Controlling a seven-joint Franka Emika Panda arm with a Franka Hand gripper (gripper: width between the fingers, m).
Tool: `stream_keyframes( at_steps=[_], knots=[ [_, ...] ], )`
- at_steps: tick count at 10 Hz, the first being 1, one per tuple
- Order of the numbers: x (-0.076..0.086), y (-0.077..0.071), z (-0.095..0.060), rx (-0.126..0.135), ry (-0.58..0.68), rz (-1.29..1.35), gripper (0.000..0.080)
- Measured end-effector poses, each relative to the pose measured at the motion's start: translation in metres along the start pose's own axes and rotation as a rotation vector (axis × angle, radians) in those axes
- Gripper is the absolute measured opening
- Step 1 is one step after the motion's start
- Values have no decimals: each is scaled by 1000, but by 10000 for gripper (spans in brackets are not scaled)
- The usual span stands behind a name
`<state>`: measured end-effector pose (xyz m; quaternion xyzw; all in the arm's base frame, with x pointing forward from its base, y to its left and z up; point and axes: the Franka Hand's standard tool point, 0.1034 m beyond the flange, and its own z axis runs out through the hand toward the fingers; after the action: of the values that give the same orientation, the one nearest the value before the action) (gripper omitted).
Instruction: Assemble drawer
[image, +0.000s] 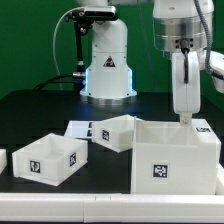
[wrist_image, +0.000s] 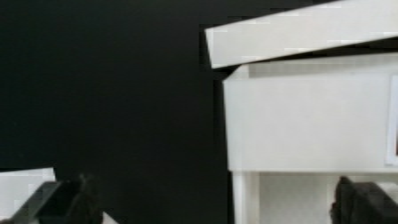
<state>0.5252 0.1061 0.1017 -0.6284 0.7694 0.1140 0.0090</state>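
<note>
A large white drawer case (image: 175, 155) with a marker tag on its front stands at the exterior view's right. Two smaller open white drawer boxes sit on the black table, one at the front left (image: 48, 158) and one in the middle (image: 115, 132). My gripper (image: 186, 116) hangs upright just above the case's back right corner. In the wrist view my gripper (wrist_image: 214, 205) is open, with its dark fingers (wrist_image: 63, 200) far apart. The case's white walls (wrist_image: 311, 110) fill one side of that view, and one wall edge lies under the gap. The fingers hold nothing.
The marker board (image: 78, 129) lies flat behind the front-left box. The robot base (image: 107, 65) with its blue light stands at the back centre. A small white piece (image: 2, 158) shows at the left edge. A white strip runs along the table front (image: 60, 190).
</note>
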Motion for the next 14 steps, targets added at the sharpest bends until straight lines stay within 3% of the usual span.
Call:
stream_keyframes(
  at_steps=[2, 5, 8, 9, 14],
  knots=[
    [9, -5, 6, -6, -90, -13, 649],
    [25, -14, 6, 9, -203, -14, 649],
    [22, -12, 8, 11, -200, -14, 649],
    [20, -13, 8, 32, -206, 3, 649],
    [20, -13, 10, 28, -206, 1, 649]
  ],
)
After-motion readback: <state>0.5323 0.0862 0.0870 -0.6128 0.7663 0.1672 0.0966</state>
